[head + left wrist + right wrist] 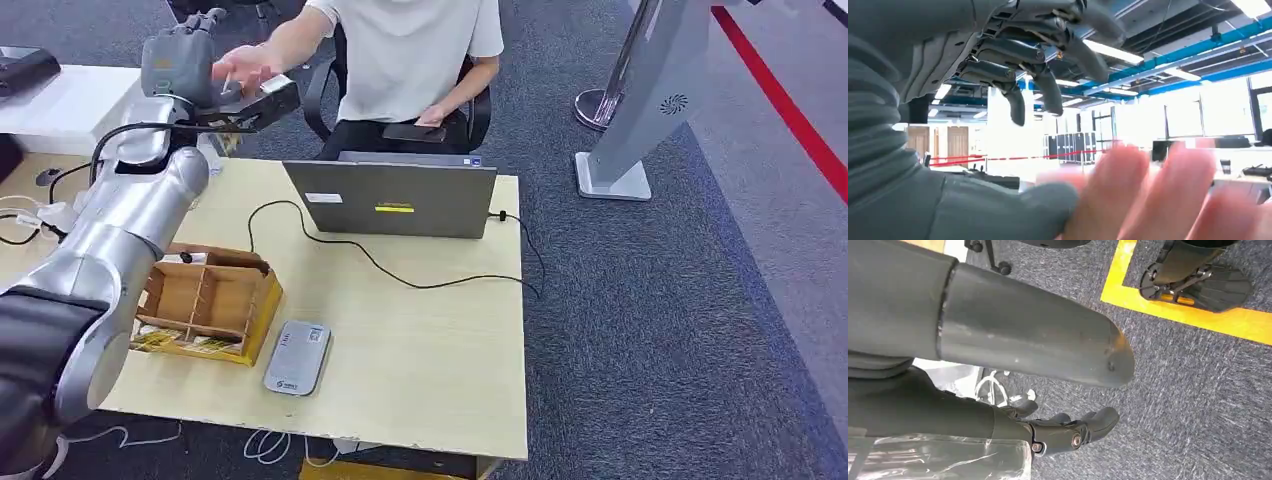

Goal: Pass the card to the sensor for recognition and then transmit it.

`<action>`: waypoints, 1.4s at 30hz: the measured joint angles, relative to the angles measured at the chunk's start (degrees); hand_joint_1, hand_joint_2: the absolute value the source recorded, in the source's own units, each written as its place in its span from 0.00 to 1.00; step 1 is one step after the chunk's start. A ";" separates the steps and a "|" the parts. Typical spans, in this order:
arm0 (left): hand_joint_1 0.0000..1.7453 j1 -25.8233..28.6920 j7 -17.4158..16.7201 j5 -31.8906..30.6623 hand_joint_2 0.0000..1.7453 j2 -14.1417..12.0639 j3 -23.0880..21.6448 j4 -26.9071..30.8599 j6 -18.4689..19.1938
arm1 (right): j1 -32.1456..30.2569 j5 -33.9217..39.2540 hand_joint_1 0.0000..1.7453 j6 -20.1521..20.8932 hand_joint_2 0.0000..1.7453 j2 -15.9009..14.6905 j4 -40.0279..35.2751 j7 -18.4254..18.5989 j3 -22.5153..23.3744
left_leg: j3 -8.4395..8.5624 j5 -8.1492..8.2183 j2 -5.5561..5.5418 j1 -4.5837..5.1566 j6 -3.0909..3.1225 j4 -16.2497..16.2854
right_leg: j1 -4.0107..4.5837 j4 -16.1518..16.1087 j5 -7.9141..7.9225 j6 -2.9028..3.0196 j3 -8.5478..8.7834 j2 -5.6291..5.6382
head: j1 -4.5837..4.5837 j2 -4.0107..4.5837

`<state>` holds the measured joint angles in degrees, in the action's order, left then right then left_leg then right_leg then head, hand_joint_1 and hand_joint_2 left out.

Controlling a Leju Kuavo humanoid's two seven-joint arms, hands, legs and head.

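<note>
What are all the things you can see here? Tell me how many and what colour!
table: one, light wood, in front of the robot
laptop: one, grey, at the table's far edge
cable: one, black, trailing across the table from the laptop
cardboard box: one, brown, with dividers, on the table's near left part
card sensor: one, grey, flat on the table beside the box
stand: one, grey, on the carpet right of the table
person: one, white shirt, seated behind the laptop, reaching a hand toward the robot's left hand
left hand: one, grey with dark fingers, raised, holding nothing
right hand: one, dark fingers, hanging over grey carpet
</note>
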<state>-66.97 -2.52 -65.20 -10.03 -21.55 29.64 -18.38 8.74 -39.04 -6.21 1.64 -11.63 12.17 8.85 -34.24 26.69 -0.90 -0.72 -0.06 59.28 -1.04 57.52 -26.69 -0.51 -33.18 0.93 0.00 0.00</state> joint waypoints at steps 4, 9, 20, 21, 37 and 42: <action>0.00 0.35 2.83 0.72 1.00 0.02 0.13 -0.39 0.04 | -0.06 0.09 0.00 -0.20 0.00 0.00 0.00 -0.04 0.04 | -0.01 0.00 -0.02 0.01 0.00 0.00 | -0.01 0.00 0.00 0.00 0.00 -0.01 | 0.00 0.00; 0.00 3.67 6.56 2.30 1.00 0.09 0.31 2.93 3.17 | -0.67 0.61 0.00 -0.77 0.00 0.00 0.00 -0.81 0.88 | -0.01 0.02 -0.01 0.02 0.00 0.00 | -0.02 -0.01 -0.01 0.00 -0.02 0.00 | 0.00 0.00; 0.00 26.39 8.48 8.15 1.00 -8.92 -4.00 41.78 14.05 | -4.04 3.35 0.00 -2.89 0.00 -0.02 0.00 -3.52 5.55 | -0.09 0.09 0.09 0.02 -0.02 -0.07 | -0.02 -0.01 -0.10 0.01 -0.18 0.12 | 0.00 0.00; 0.00 27.74 8.59 8.15 1.00 -9.67 -4.50 44.23 14.19 | -4.19 3.56 0.00 -2.95 0.00 -0.04 0.00 -3.69 5.84 | -0.09 0.09 0.09 0.02 -0.02 -0.08 | -0.02 -0.01 -0.11 0.01 -0.19 0.11 | 0.02 0.00; 0.00 52.58 10.49 3.47 1.00 -25.42 -9.27 74.10 8.37 | -5.84 5.64 0.00 -3.91 0.00 -0.07 0.00 -5.51 11.41 | -0.08 0.20 0.18 0.02 -0.10 -0.11 | -0.03 -0.02 -0.18 0.01 -0.21 0.18 | 0.02 0.00; 0.00 62.47 9.67 2.56 1.00 -27.19 -9.22 75.97 5.86 | -5.89 5.42 0.00 -4.04 0.00 -0.07 0.00 -5.42 12.81 | -0.09 0.23 0.18 0.02 -0.06 -0.12 | -0.03 -0.03 -0.25 0.01 -0.20 0.17 | 0.00 0.00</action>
<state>-4.50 7.15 -62.64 -37.22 -30.78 105.61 -12.52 2.85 -33.61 -10.25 1.57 -11.63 6.75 21.66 -34.33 26.92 -0.72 -0.71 -0.12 59.16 -1.07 57.49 -26.94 -0.49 -33.39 1.10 0.00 0.00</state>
